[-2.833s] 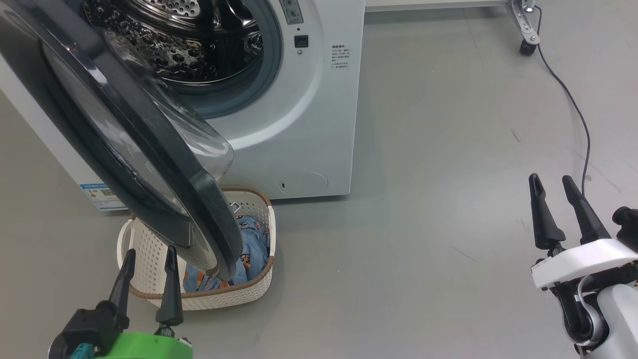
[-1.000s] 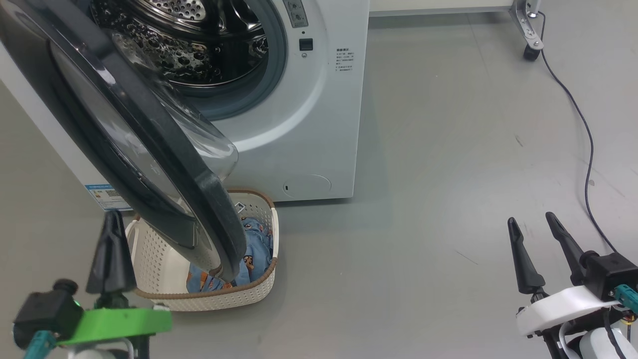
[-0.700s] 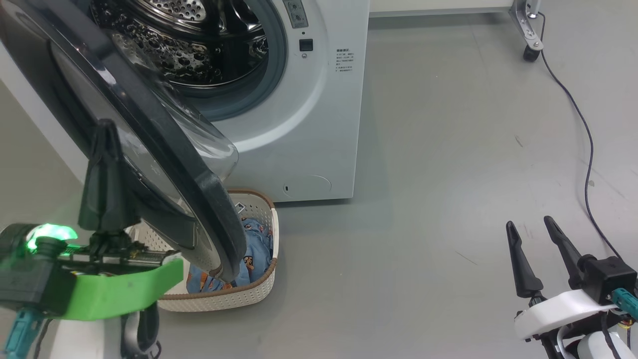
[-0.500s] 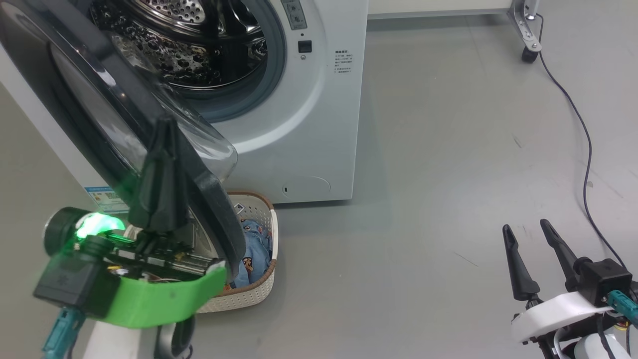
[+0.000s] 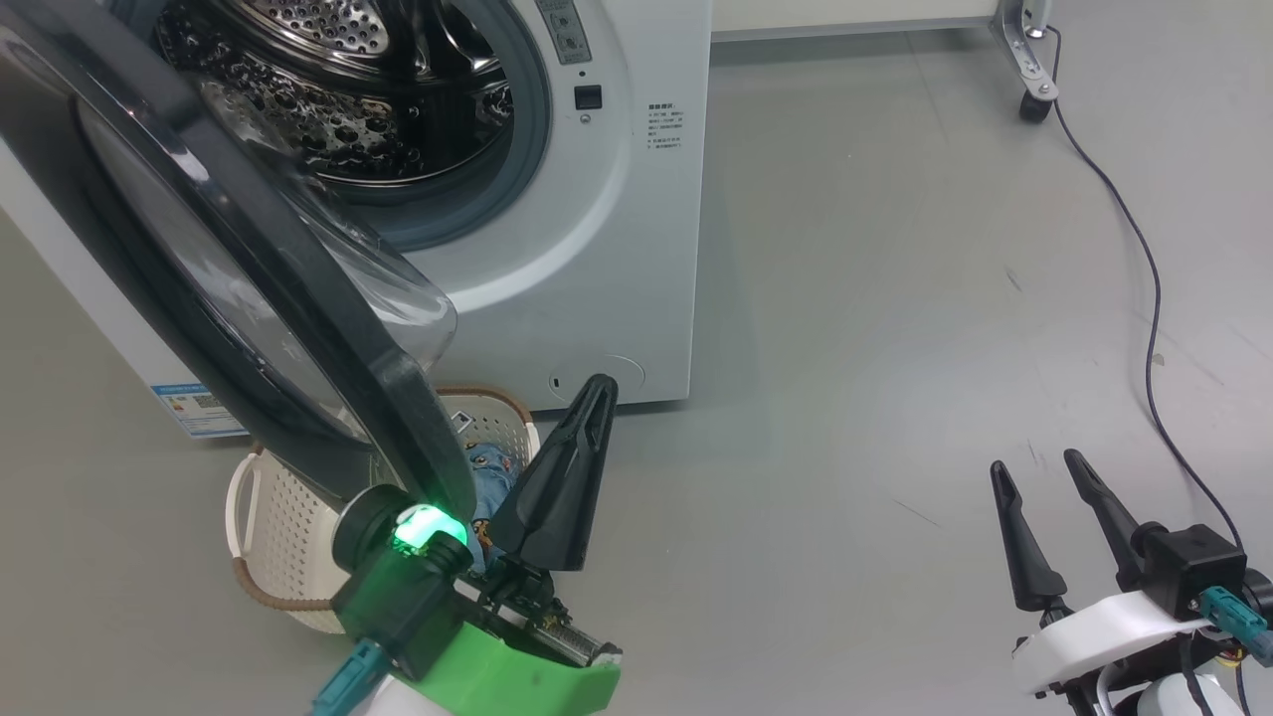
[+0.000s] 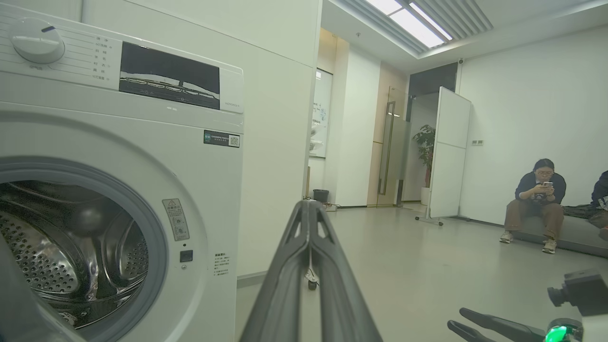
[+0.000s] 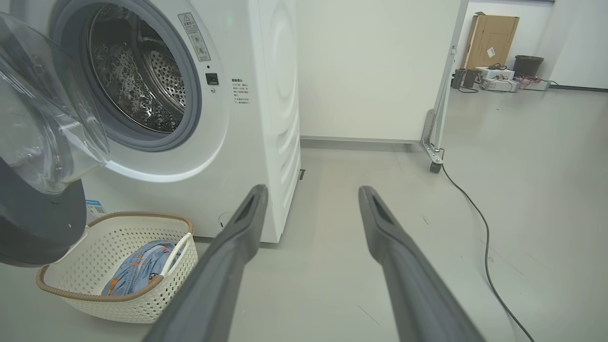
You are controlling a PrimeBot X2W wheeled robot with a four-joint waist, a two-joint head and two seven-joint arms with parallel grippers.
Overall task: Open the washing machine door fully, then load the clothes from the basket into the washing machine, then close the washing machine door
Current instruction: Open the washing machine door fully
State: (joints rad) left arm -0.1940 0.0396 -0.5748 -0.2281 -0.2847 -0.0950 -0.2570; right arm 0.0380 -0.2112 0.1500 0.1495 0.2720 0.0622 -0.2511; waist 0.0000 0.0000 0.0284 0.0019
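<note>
Washing machine door (image 5: 261,270) overhanging basket (image 5: 271,525), left gripper (image 5: 597,390) clenched empty, right gripper (image 5: 1034,463) released

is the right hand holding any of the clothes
No, the right hand is open with nothing in it, and the clothes lie in the basket.
</note>
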